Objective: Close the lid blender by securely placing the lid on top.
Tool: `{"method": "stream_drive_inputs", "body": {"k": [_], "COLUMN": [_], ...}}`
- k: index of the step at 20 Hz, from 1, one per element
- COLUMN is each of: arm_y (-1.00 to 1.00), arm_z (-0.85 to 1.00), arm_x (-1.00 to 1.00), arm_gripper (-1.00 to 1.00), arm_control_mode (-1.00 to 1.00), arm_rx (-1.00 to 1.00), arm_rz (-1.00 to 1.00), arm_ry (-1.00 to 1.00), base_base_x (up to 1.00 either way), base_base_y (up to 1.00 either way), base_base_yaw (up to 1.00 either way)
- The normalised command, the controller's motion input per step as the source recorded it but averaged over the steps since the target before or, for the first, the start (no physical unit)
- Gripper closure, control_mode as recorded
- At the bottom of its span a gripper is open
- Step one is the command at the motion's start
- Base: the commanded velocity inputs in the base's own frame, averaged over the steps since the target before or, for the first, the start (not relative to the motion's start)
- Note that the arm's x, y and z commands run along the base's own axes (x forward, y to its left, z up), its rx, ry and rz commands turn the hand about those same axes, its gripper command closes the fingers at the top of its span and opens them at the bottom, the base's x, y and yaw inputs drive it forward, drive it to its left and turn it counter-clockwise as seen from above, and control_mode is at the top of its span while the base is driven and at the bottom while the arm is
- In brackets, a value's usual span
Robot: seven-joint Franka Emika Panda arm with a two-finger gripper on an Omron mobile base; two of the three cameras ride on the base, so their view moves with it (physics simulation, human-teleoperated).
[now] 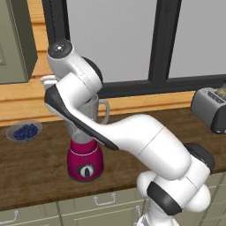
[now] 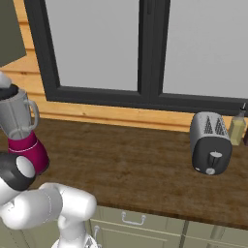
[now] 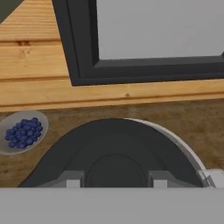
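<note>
A: Where's the lid [image 3: 114, 148] sitting now?

B: Right between the fingers [image 3: 72, 179], clenched on its raised centre knob. The dark disc spreads out ahead of the fingertips, and the pale rim of the blender [image 1: 85, 152] jar peeks out past its far right edge.

A: So it's over the jar?

B: Nearly, by my reading. That sliver of rim beyond the fingers suggests the lid is a touch off-centre (or tilted, hard to tell from above). From the left base camera the arm hides the jar mouth, so I can't tell whether lid and rim are touching.

A: How should the step go?

B: Keep the grip closed, nudge the lid toward the exposed rim until it disappears evenly all round, then press straight down along the fingers. Release only once it sits flat. The bowl of blueberries [image 3: 22, 131], off to the fingers' far left, is well apart.
</note>
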Motion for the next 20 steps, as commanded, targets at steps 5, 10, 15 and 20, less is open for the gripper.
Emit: {"method": "stream_drive_inputs", "body": {"k": [5, 10, 15, 20], "arm_y": [0.00, -0.30, -0.05, 0.00], "arm_z": [0.00, -0.04, 0.00, 0.00], "arm_x": [-0.08, 0.11, 0.08, 0.25], "arm_gripper": [1.00, 1.00, 1.00, 1.00], "arm_control_mode": [-1.00, -1.00, -1.00, -1.00], "arm_rx": [0.00, 0.00, 0.00, 0.00], "arm_rz": [0.00, -0.03, -0.01, 0.00], "arm_ry": [0.00, -0.01, 0.00, 0.00], "base_base_x": [0.00, 0.00, 0.00, 0.00], "base_base_y": [0.00, 0.00, 0.00, 0.00], "base_base_yaw": [0.00, 0.00, 0.00, 0.00]}}
